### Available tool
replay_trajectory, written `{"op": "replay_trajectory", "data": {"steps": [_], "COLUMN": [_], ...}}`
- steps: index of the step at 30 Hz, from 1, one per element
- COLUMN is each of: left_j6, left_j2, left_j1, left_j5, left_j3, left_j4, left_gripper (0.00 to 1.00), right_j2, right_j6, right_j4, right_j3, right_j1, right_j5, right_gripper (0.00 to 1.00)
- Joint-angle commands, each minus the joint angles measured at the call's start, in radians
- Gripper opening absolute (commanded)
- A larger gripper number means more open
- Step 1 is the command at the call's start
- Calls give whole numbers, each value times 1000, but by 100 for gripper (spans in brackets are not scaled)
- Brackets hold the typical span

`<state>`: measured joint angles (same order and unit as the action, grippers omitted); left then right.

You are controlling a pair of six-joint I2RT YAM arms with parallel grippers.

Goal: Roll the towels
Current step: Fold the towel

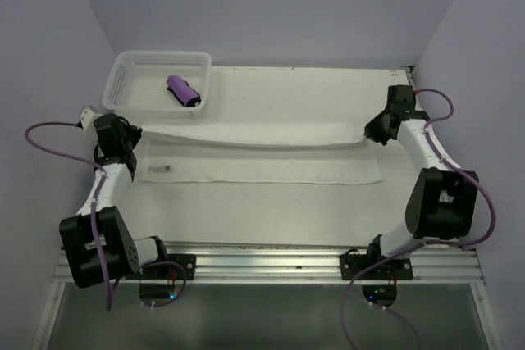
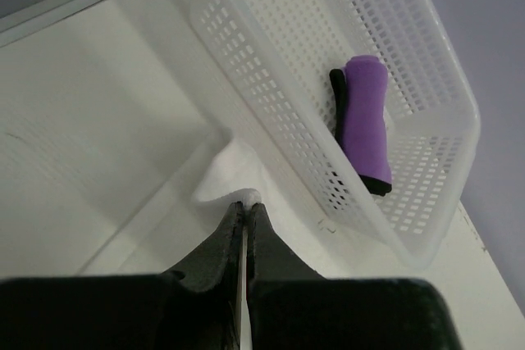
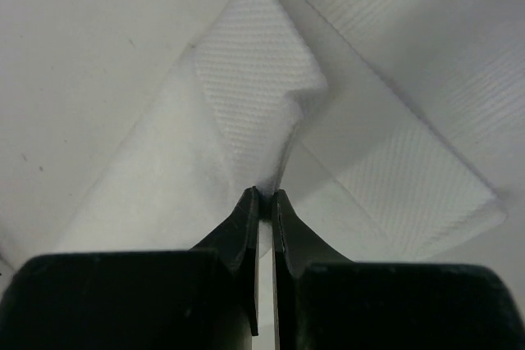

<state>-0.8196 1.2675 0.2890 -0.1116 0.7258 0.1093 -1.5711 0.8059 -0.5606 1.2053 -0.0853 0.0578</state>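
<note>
1. The large white fluffy towel stretches across the middle of the table. Its far edge is raised between the left gripper and the right gripper, both pinched onto it, forming a low barrier.
2. The white plastic mesh basket, holding the small rolled purple towel, fills the far left corner just beside the left gripper.
3. The bare white table lies open between the towel and the near edge.
4. There is more open table at the far right, behind the towel.
5. Pale lilac walls close off the left, right and back.

I count two towels: one purple towel inside the basket, one white towel just beside the basket. One basket. Two arms: left arm, right arm. One desk under the basket.
</note>
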Motion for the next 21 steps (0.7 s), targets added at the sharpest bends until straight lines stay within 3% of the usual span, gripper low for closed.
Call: {"op": "replay_trajectory", "data": {"steps": [1, 21], "left_j6": [43, 16], "left_j2": [-71, -126], "left_j1": [29, 85], "left_j5": [-25, 18], "left_j3": [-49, -143], "left_j4": [61, -72], "left_gripper": [0, 0], "right_j2": [103, 279], "right_j6": [-33, -93], "right_j4": [45, -45], "right_j3": [-58, -216], "right_j1": [-4, -10], "right_j5": [23, 96], "right_gripper": [0, 0]}}
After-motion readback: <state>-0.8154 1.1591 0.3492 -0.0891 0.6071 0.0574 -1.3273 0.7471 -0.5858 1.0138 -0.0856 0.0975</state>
